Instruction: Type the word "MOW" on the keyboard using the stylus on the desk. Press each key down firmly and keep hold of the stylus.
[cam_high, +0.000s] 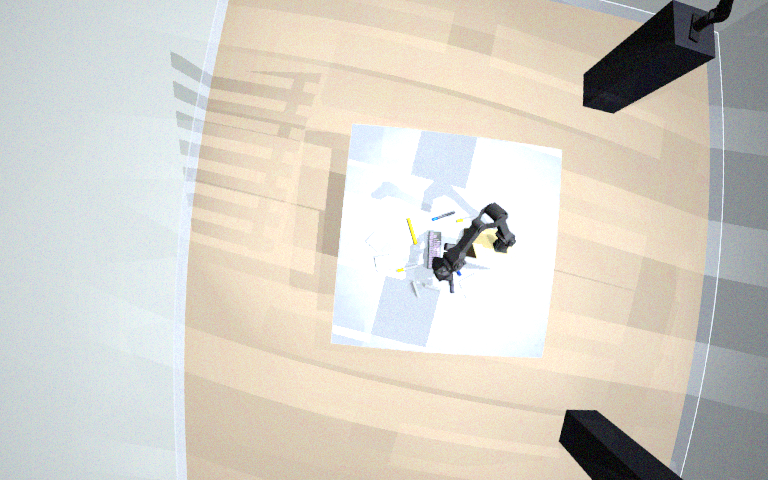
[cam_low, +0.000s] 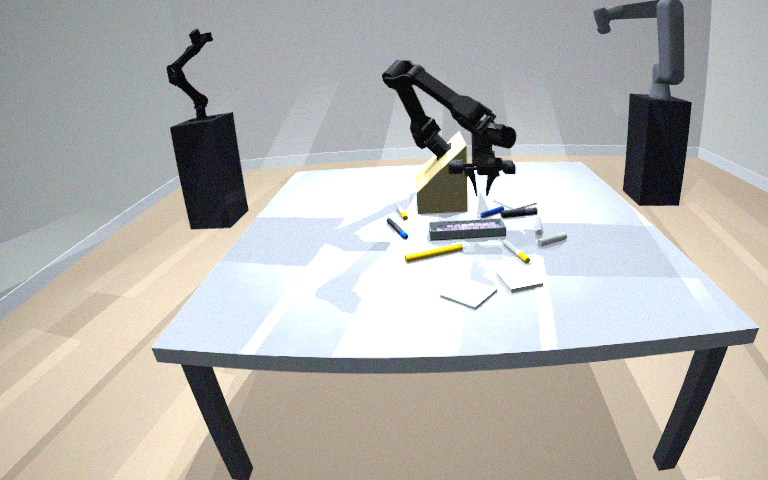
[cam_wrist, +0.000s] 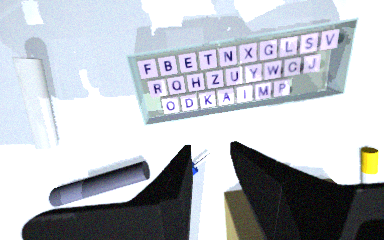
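The keyboard (cam_high: 434, 249) (cam_low: 467, 233) (cam_wrist: 310, 82) is a grey-green tray with lilac letter keys; M, O and W show in the wrist view. My gripper (cam_low: 481, 194) (cam_wrist: 210, 149) is partly open with nothing between its fingertips. It hangs above the desk, behind the keyboard as seen in the exterior view. A blue pen-like stick (cam_high: 458, 273) (cam_low: 492, 211) (cam_wrist: 194, 169) lies on the desk below the gripper. In the wrist view a thin pale tip shows beside its blue part, and the left finger hides the rest. It looks like the stylus.
A dark marker (cam_high: 451, 284) (cam_low: 519, 212) (cam_wrist: 100, 182) lies beside the blue stick. A wooden wedge (cam_low: 444, 198) (cam_wrist: 240, 215) stands by the arm. A yellow stick (cam_high: 411, 230) (cam_low: 433, 253), a blue-capped marker (cam_high: 443, 215) (cam_low: 397, 228) and two flat pads (cam_low: 468, 294) (cam_low: 519, 281) lie around the keyboard.
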